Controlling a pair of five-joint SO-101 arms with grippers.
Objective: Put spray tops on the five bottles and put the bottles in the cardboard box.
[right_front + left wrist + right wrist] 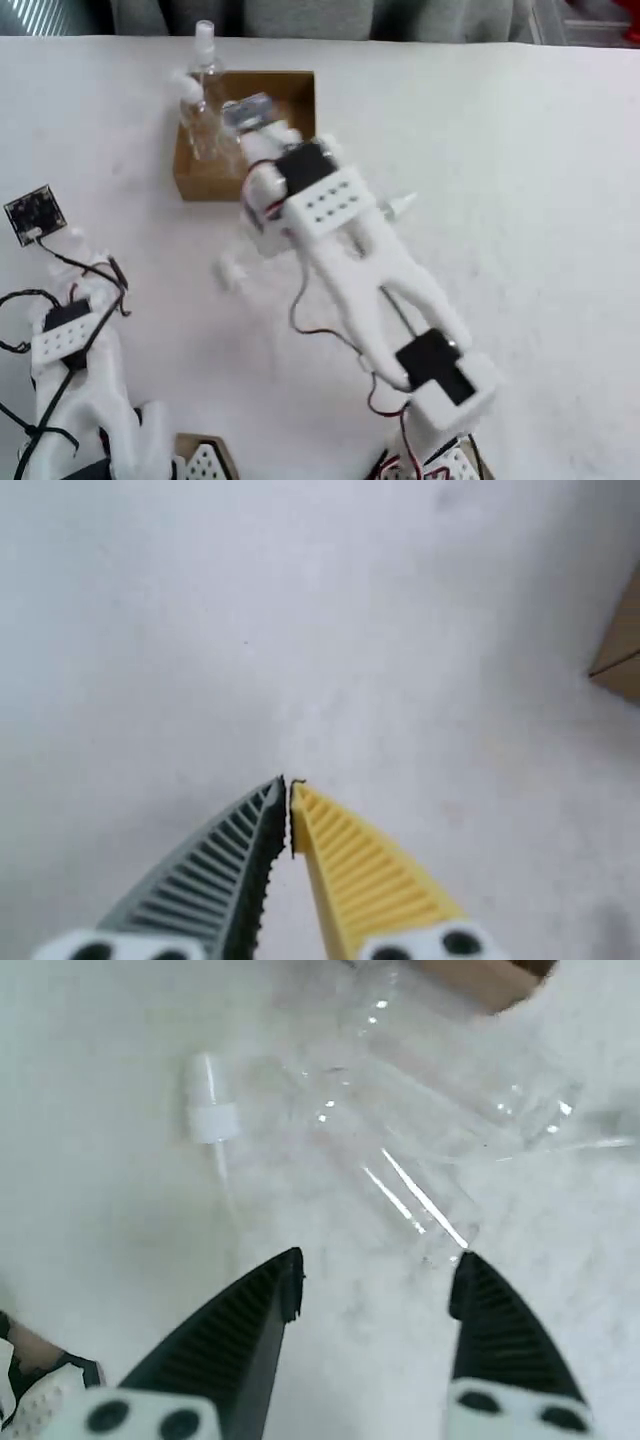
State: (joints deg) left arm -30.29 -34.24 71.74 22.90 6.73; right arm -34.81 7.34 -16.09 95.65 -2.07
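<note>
Clear bottle (420, 1100) lying beside loose spray top (210, 1110).

High view: the right arm (335, 215) overlies the right side of the cardboard box (200, 185) in the upper left of the frame, and the clear bottles (205, 120) in it merge, count indeterminate. Left wrist view: the cardboard box (622, 645) is cut off by the frame edge. Right wrist view: the lying clear bottle (400, 1150) blends into the counter (100, 1260), outline not traceable.

arms (345, 255) white; left tool (289, 785) grey/yellow, ribbed; right tool (375, 1275) black
</note>
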